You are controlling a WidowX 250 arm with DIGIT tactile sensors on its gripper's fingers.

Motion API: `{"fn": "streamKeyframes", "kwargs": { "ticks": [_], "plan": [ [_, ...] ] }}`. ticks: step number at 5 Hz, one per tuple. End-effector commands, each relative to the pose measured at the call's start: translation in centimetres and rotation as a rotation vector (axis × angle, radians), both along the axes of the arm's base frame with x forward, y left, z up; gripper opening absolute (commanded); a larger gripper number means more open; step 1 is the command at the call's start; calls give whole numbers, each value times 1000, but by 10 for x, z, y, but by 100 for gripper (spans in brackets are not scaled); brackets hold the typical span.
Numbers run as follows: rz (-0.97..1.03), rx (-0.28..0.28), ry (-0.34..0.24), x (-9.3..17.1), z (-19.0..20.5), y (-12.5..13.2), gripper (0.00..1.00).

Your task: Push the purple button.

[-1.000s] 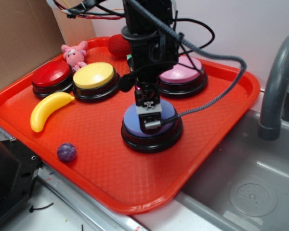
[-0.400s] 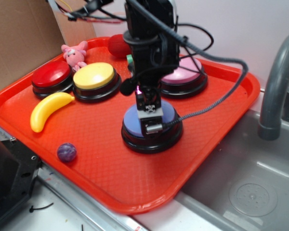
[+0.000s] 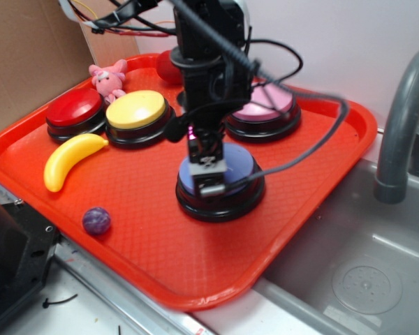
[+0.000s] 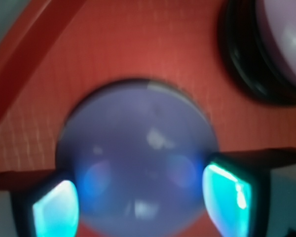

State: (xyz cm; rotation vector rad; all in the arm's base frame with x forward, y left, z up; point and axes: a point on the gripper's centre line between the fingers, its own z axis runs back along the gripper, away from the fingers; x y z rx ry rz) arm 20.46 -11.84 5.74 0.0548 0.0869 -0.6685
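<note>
Periwinkle dome right under me: the purple button [image 3: 223, 183] sits on its black base near the middle of the red tray [image 3: 160, 265], and my gripper [image 3: 208, 174] is directly above its top, arm coming down from the back of the tray. From the outside view I cannot tell whether I am touching the dome or just over it. Through my wrist camera the purple button [image 4: 138, 163] fills the lower middle of the picture, blurred, and my two fingertips [image 4: 54, 212], glowing teal, stand apart at the dome's left and right edges, so my claw is spread with nothing between the tips but the dome below. Just behind the purple button, toward the tray's far rim, is the pink button [image 3: 265, 108]; its edge shows at the upper right of my wrist view too [image 4: 281, 44]. Behind and to the left of the purple button sit the yellow button [image 3: 136, 112] and, beyond that, the red button [image 3: 73, 112], side by side. A banana [image 3: 70, 159] lies left of the purple button, and a small marbled ball [image 3: 96, 220] rests near the tray's front-left rim.
</note>
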Motion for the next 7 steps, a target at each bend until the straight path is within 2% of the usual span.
{"fn": "streamKeyframes", "kwargs": {
  "ticks": [1, 2, 4, 6, 7],
  "plan": [
    [38, -32, -138, -4, 89, -3, 100],
    [71, -42, -125, -9, 97, 3, 100],
    [137, -25, -136, -18, 113, 12, 100],
    [193, -60, -119, -25, 128, 25, 100],
    [227, -59, -110, -28, 133, 31, 100]
  ]
}}
